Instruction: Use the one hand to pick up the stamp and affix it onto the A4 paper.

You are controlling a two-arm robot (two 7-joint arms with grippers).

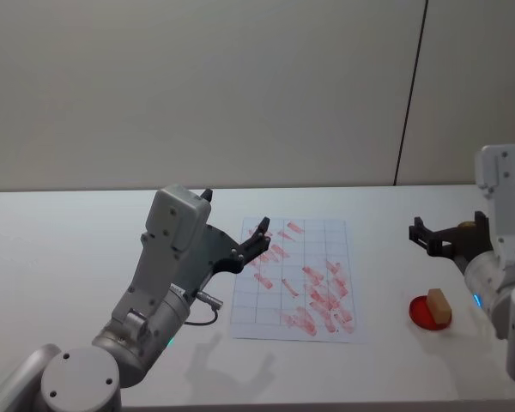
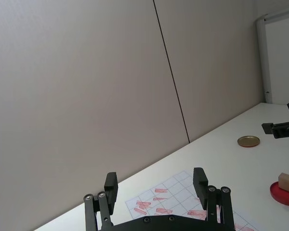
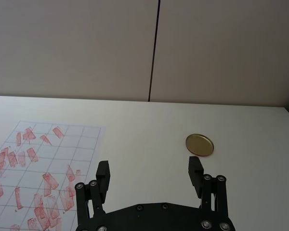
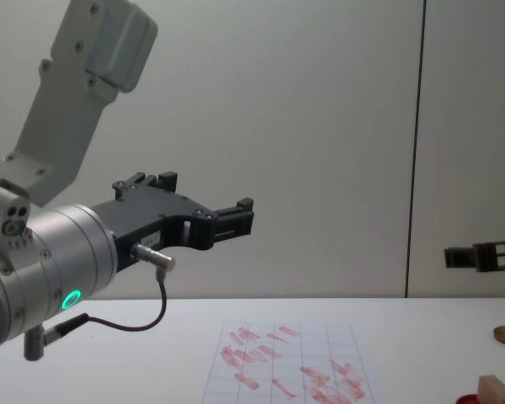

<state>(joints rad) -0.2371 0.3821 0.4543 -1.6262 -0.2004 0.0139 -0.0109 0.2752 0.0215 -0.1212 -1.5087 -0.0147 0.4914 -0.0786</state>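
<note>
table (image 1: 86, 257): white | paper (image 1: 266, 322): centre, flat | ink pad (image 1: 419, 316): right of paper, stamp (image 1: 439, 305) on it | gold disc (image 3: 199, 144): beyond pad

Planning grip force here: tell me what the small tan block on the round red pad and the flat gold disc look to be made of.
The small tan block looks like unfinished pale wood: matte, squared edges, darker side face. The flat gold disc looks like metal, perhaps a tin lid: glossy brassy sheen and a raised rim, though lacquered plastic cannot be ruled out.
</note>
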